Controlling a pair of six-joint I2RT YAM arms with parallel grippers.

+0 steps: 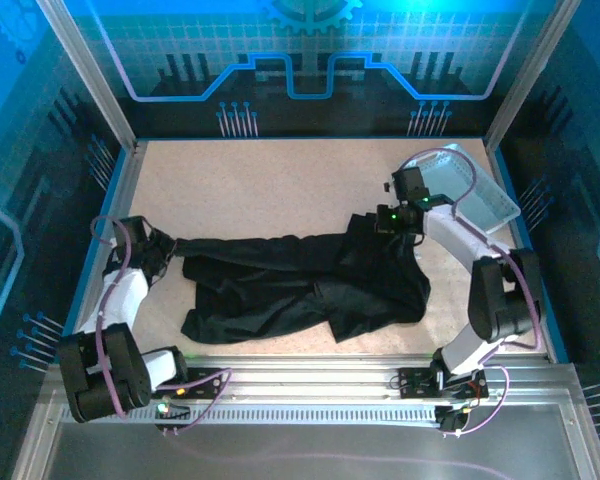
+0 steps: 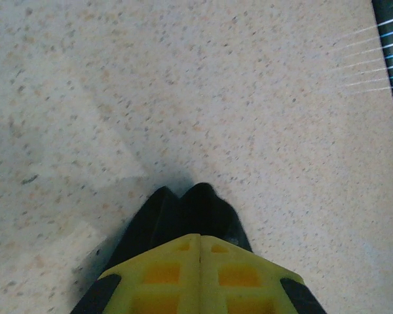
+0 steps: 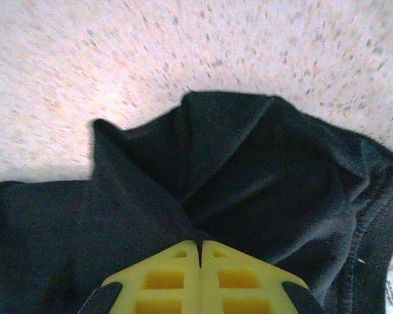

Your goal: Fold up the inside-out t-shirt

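The yellow fingers of the left gripper (image 2: 200, 239) are pressed together on a small tip of the black t-shirt (image 1: 300, 285), at its left end. The right gripper (image 3: 200, 245) is also clenched on cloth, at the far right part of the shirt, where the folds run into its tip. The shirt lies crumpled across the middle of the surface (image 1: 260, 180). I judge that the two grippers hold opposite ends to stretch it flat before folding.

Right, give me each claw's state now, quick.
Left claw: closed, pinching a bunch of the black t-shirt.
Right claw: closed on a fold of the same shirt.
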